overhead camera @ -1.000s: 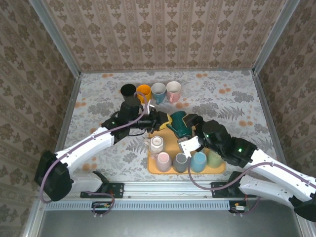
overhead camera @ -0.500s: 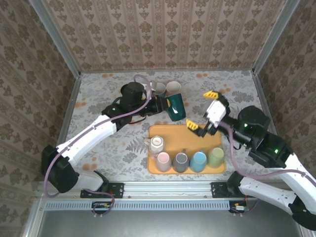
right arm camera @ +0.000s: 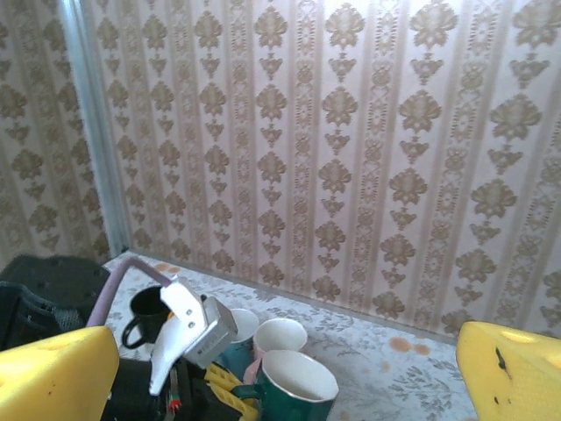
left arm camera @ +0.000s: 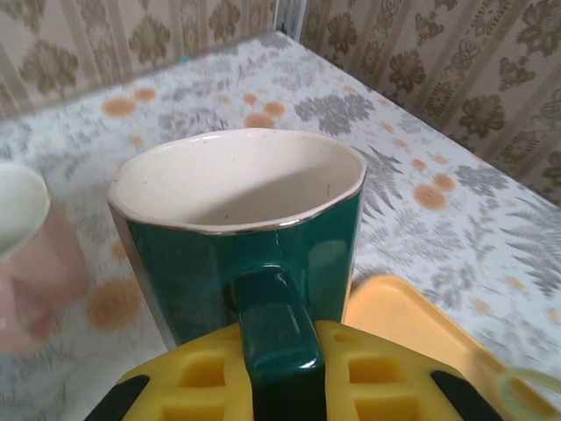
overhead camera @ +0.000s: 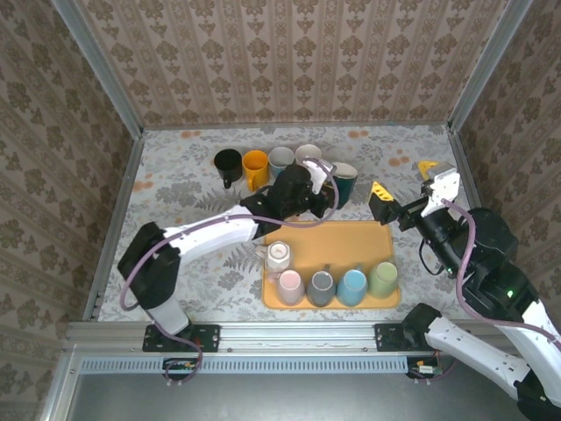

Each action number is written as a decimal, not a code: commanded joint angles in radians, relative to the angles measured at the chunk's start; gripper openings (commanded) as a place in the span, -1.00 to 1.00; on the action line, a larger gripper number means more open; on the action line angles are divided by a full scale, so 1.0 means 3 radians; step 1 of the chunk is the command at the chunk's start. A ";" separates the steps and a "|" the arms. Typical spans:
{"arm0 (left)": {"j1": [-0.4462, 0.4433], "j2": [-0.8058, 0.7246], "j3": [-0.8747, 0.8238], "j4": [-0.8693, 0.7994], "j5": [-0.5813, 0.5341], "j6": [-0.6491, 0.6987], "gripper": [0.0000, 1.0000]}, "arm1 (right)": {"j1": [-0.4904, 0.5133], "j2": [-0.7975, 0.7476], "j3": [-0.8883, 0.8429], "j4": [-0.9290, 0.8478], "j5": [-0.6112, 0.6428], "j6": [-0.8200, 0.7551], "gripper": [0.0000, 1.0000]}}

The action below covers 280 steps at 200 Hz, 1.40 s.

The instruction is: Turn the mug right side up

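Since a second ago the green mug (overhead camera: 344, 181) has left the orange tray (overhead camera: 386, 237), where both sets of my jaws were gathered at it. It is now held mouth up, past the tray's far edge, at the right end of the row of mugs, just beside the pink mug (overhead camera: 307, 155). My left jaws are clamped on its handle, which points back toward the tray and me. The mug's long axis is still somewhat tilted, and its rim is not level. Whether its base rests on the counter (overhead camera: 421, 149) or hangs above it, I cannot tell. My right jaws have swung off to the right, well apart from the mug, and gape wide with nothing between them. What is left, I judge, falls to the left side alone: level the mug, see it settled, release, and back off along the handle's line.
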 commanded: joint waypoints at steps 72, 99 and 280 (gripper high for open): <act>-0.0001 0.1229 0.0573 0.1892 -0.0979 0.0516 -1.00 | -0.0025 -0.0268 -0.0230 0.0193 0.0280 0.0041 1.00; 0.0030 0.1442 0.0700 0.1875 -0.1178 0.0453 -1.00 | -0.0027 -0.0326 -0.0315 0.0212 0.0251 0.0042 1.00; 0.0219 0.1934 0.0897 0.1777 -0.1205 0.0208 -0.34 | -0.0030 -0.0321 -0.0329 0.0187 0.0154 -0.0042 1.00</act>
